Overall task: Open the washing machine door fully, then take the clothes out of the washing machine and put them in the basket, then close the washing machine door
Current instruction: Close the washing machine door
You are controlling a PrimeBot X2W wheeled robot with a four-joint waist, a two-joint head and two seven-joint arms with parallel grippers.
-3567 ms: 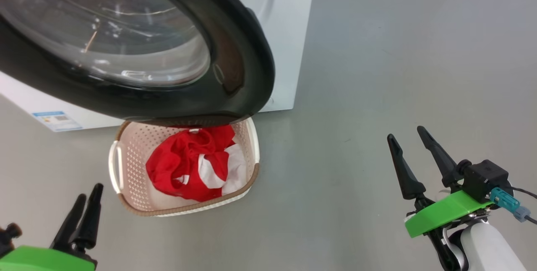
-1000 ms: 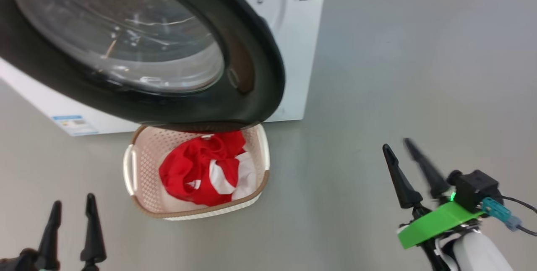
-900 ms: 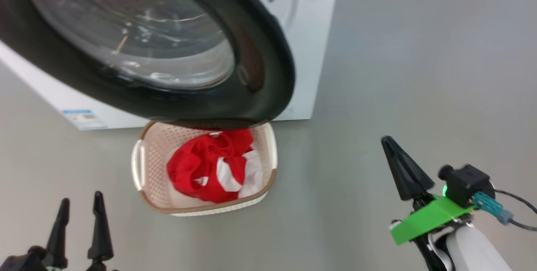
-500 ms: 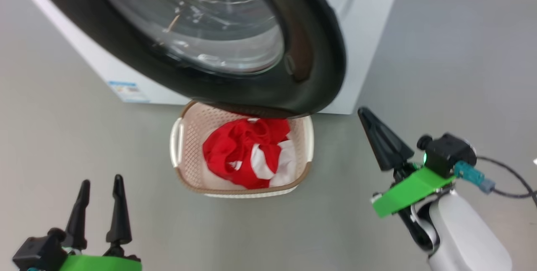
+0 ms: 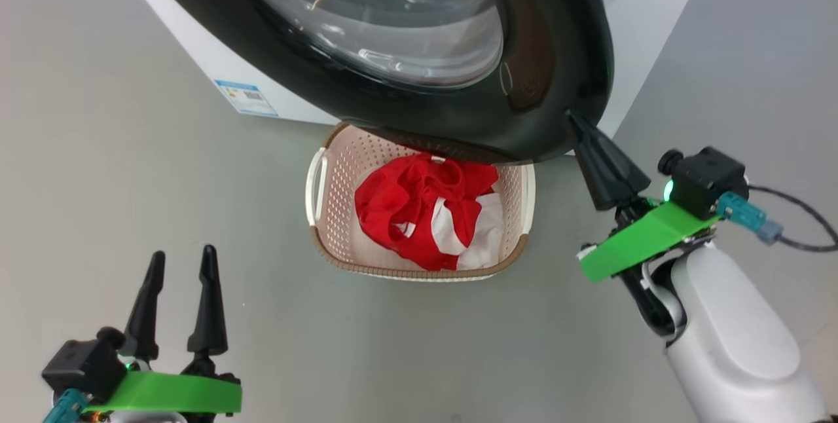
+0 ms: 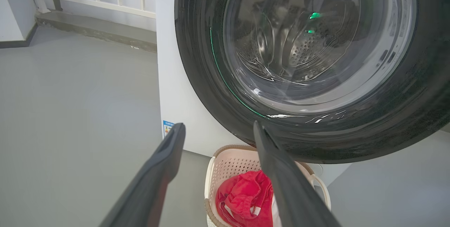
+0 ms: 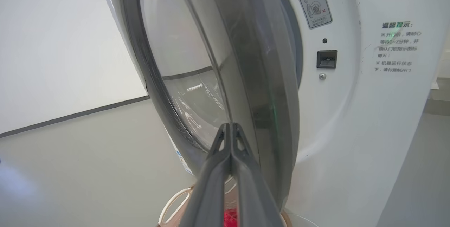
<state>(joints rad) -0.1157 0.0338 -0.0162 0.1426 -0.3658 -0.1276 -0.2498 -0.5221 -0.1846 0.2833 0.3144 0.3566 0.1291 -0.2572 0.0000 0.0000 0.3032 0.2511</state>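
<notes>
Black-rimmed door, head view: the washing machine door (image 5: 393,30) has a wide glossy black rim around a bulging clear glass bowl. It stands swung out from the white washing machine (image 5: 655,10) and overhangs the far end of the basket (image 5: 334,213).
Basket, head view: cream, perforated, with a brown woven-look rim and a white side handle. It sits on the grey floor (image 5: 131,148) just in front of the machine, near a small blue label (image 5: 245,97).
Clothes, head view: the clothes (image 5: 419,213) lie bundled inside the basket, bright red folds with white pieces at the right.
Right gripper, head view: the right gripper (image 5: 575,120) has its fingers pressed together into one dark point, empty. The tip is at the lower right edge of the door rim; contact cannot be told.
Left gripper, head view: the left gripper (image 5: 182,254) is at the lower left over the floor, well apart from the basket, with its fingers spread wide and nothing between them.
Door, left wrist view: the rim reflects light, and the steel drum shows through the glass. The basket with red cloth sits below, between the wide fingers.
Door, right wrist view: the door is seen nearly edge-on, angled away from the white front with its latch slot and printed notes. The closed fingers point at its edge, with a basket handle and a patch of red beneath.
</notes>
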